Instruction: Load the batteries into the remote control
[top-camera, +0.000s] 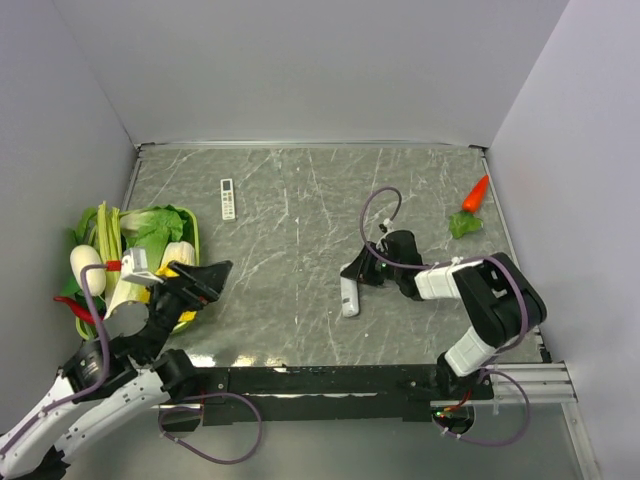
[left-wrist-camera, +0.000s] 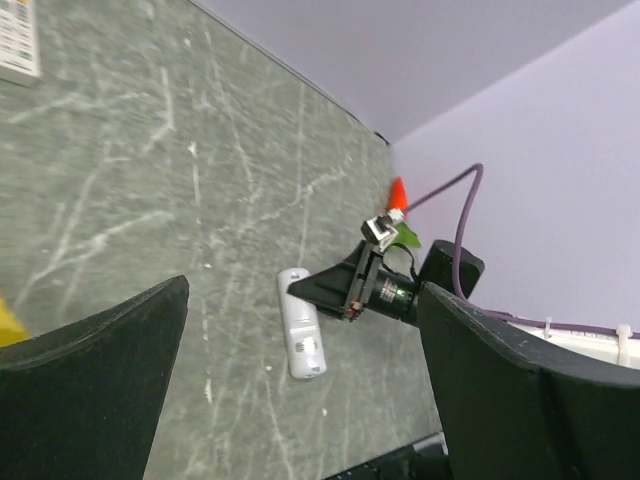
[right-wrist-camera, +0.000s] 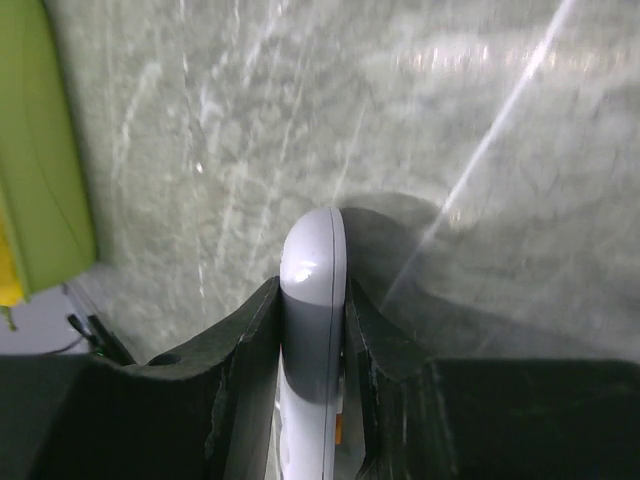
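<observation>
The remote control (top-camera: 349, 297) is a small white bar lying on the table right of centre. My right gripper (top-camera: 352, 278) is shut on its upper end. In the right wrist view the remote (right-wrist-camera: 312, 250) is clamped between both black fingers of the gripper (right-wrist-camera: 312, 295). The left wrist view shows the remote (left-wrist-camera: 300, 325) flat on the table with the right gripper's fingers (left-wrist-camera: 335, 285) on its far end. My left gripper (top-camera: 205, 285) is open and empty, beside the vegetable basket; its fingers frame the left wrist view (left-wrist-camera: 305, 292). The batteries are not in view.
A green basket (top-camera: 192, 232) of vegetables stands at the left edge. A slim white remote with buttons (top-camera: 228, 198) lies at the back left. A toy carrot (top-camera: 476, 193) with green leaves lies at the back right. Walls enclose the table.
</observation>
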